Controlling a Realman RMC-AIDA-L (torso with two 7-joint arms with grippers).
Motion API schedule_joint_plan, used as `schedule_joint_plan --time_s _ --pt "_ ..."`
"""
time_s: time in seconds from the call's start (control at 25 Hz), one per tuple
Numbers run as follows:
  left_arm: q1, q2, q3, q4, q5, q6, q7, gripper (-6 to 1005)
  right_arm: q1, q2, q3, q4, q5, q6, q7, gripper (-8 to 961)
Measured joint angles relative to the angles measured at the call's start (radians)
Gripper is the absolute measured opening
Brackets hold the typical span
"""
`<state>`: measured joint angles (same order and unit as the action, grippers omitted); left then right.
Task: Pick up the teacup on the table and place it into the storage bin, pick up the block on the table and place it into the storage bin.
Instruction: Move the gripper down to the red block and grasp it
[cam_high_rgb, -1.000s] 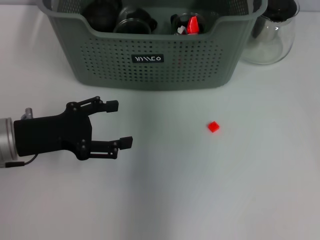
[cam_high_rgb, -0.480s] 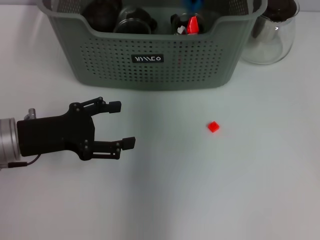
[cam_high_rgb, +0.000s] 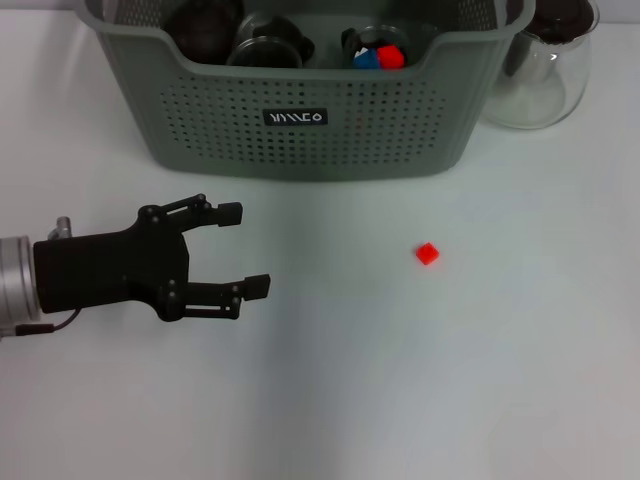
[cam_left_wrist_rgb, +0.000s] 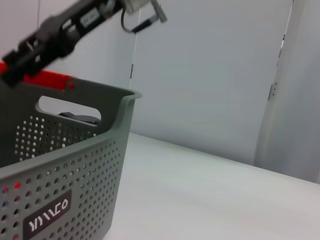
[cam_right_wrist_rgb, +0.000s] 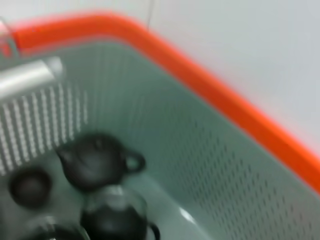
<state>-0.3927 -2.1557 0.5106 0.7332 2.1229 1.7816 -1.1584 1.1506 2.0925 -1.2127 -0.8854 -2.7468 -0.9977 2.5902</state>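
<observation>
Head view first: the left gripper (cam_high_rgb: 243, 249) hovers low over the white table (cam_high_rgb: 420, 380) near its left edge, its 2 black fingers spread wide with nothing between them, pointing across toward the middle. The red block (cam_high_rgb: 427, 253) sits alone on open table right of centre, well apart from that claw and a short way in front of the storage bin (cam_high_rgb: 310, 110), which stands at the far edge with dark teaware and something red and blue visible inside. A clear glass pot (cam_high_rgb: 545, 75) stands just beside the bin at the far right corner. No teacup shows on the open table, so the block looks like the job left. It appears tiny, rigid and very light, likely to skid or flip if nudged, so a centred pinch on 2 opposite flat faces looks best. The right wrist view looks down into the bin at a dark teapot (cam_right_wrist_rgb: 97, 162); whether the right gripper is spread or closed, I cannot tell.
</observation>
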Motion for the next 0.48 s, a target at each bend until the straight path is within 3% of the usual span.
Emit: schedule_joint_plan --time_s 0.28,0.48 --pt "0.001 0.003 -0.003 0.000 0.000 0.004 -0.003 948 -0.122 -0.005 0.028 -0.423 0.169 -0.298 -0.008 699" --pt "0.004 0.003 -0.004 0.000 0.000 0.004 -0.003 948 -0.222 -0.010 0.036 -0.622 0.293 -0.534 -0.032 698"
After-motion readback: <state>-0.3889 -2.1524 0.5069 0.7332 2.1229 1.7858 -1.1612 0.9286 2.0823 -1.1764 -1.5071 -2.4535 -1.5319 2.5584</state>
